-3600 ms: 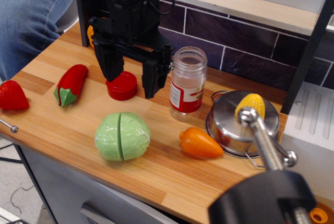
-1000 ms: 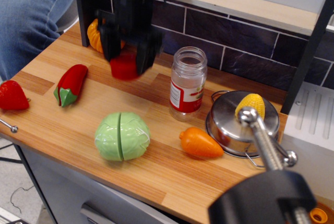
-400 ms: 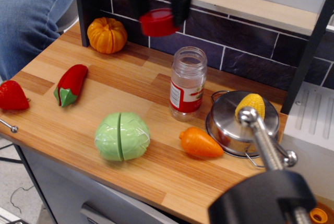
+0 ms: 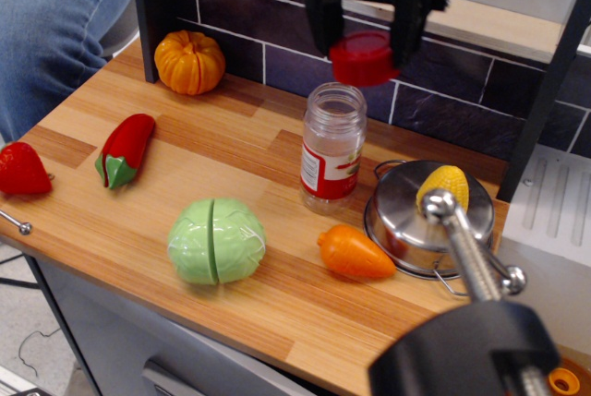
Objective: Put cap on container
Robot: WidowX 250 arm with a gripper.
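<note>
The container (image 4: 331, 144) is a clear jar with a red-and-white label. It stands upright and open on the wooden counter, mid-right. My gripper (image 4: 365, 50) is shut on the red cap (image 4: 364, 57) and holds it in the air, above the jar's mouth and a little to its right. The cap does not touch the jar. The black fingers (image 4: 322, 18) grip the cap from both sides.
A steel pot (image 4: 427, 221) with a yellow corn cob (image 4: 444, 186) sits right of the jar. An orange carrot (image 4: 355, 254), a green cabbage (image 4: 216, 241), a red pepper (image 4: 125, 149), a strawberry (image 4: 22, 169) and a pumpkin (image 4: 189, 62) lie on the counter (image 4: 203, 151). A metal clamp (image 4: 466, 308) fills the near right.
My gripper closed on the cap on the counter, lifted it, and carried it up and to the right, from beside the pumpkin to just above the jar.
</note>
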